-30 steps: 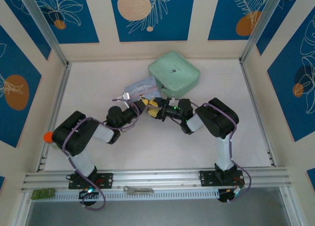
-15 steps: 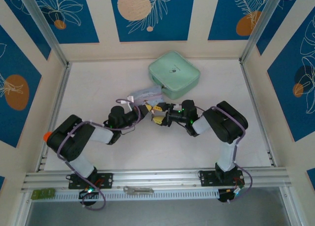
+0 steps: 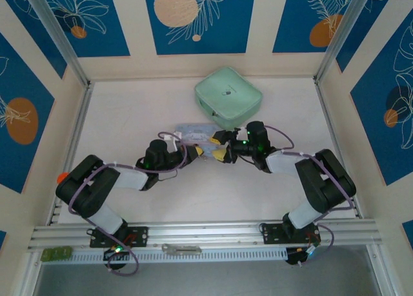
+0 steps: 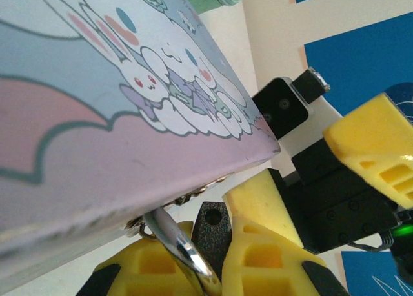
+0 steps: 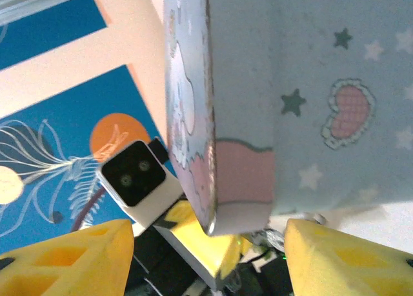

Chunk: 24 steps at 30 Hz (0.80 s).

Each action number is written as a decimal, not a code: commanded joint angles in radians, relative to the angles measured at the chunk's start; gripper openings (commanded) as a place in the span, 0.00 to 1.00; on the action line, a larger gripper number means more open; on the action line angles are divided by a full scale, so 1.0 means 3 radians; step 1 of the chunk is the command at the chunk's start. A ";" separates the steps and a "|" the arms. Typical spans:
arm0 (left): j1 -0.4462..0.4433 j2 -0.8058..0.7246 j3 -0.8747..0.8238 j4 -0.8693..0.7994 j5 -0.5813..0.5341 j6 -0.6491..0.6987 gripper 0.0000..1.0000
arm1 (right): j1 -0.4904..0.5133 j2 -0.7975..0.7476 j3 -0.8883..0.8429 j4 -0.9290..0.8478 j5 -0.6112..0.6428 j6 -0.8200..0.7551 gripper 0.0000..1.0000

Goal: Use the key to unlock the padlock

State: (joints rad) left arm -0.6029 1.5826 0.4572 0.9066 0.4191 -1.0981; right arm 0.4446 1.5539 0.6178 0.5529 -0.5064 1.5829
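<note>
Room: white table (image 3: 129, 115) with cream walls that carry blue panels with leaf and orange disc prints (image 3: 193, 19).
Orange knob (image 3: 62, 178): far behind the left pincer, beside the elbow of its arm, at the left rim of the table.
Grey metal bar (image 3: 182, 249): on the near rail, well behind both pincers, between the two arm bases.
Left pincer (image 3: 195, 151) (image 4: 200, 257): yellow fingers (image 4: 139, 273) stand narrow under the near edge of the tin. A bent silvery metal piece (image 4: 179, 244) lies in the gap; I cannot tell whether the fingers really pinch it.
Key: I cannot tell whether this silvery piece is the key or a shackle.
Padlock (image 4: 213, 222): a small black body with an oval hole, just beyond the left fingertips, under the tin edge. I cannot say for certain that it is the lock.
Tin (image 3: 192, 129) (image 4: 116, 83) (image 5: 310, 83): pale blue box with cartoon rabbits, stars and a pink heart, just ahead of both pincers. The lid is shut and the inside is hidden.
Right pincer (image 3: 221, 147) (image 5: 206, 228): yellow fingers (image 5: 64, 260) are spread wide, and one corner of the tin stands between them, apart from both.
Mint case (image 3: 228, 97): soft green square case, closed, beyond the right pincer, close behind the tin. Its content is hidden.
</note>
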 commanded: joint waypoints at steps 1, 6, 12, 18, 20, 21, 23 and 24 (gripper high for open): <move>-0.0015 -0.0019 0.0103 0.0128 0.0057 0.0059 0.00 | -0.0009 -0.0165 0.0058 -0.0801 -0.0021 -0.0545 0.63; -0.0015 0.0089 0.0039 0.0223 0.0057 0.0043 0.00 | -0.0015 -0.0333 0.0128 -0.1237 0.0080 -0.0898 0.63; -0.0030 0.0293 -0.0077 0.0170 0.0015 0.0289 0.00 | 0.0010 -0.0570 0.0417 -0.2067 0.0440 -0.1584 0.62; -0.0065 0.0341 -0.0093 0.0004 -0.0099 0.0378 0.00 | 0.0006 -0.0730 0.0553 -0.2392 0.0672 -0.1899 0.62; -0.0094 0.0295 -0.0058 -0.0224 -0.0173 0.0464 0.00 | 0.0010 -0.0764 0.0619 -0.2515 0.0757 -0.2025 0.62; -0.0101 0.0273 -0.0047 -0.0322 -0.0208 0.0500 0.00 | 0.0015 -0.0771 0.0646 -0.2566 0.0791 -0.2082 0.62; -0.0117 0.0222 -0.0041 -0.0475 -0.0266 0.0548 0.01 | 0.0031 -0.0789 0.0717 -0.2689 0.0896 -0.2205 0.62; -0.0117 0.0194 -0.0046 -0.0520 -0.0288 0.0558 0.05 | 0.0040 -0.0795 0.0745 -0.2735 0.0945 -0.2254 0.62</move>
State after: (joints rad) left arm -0.6224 1.6741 0.4313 0.8288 0.3618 -0.9802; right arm 0.4473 1.3445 0.7982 -0.1703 -0.2832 1.0000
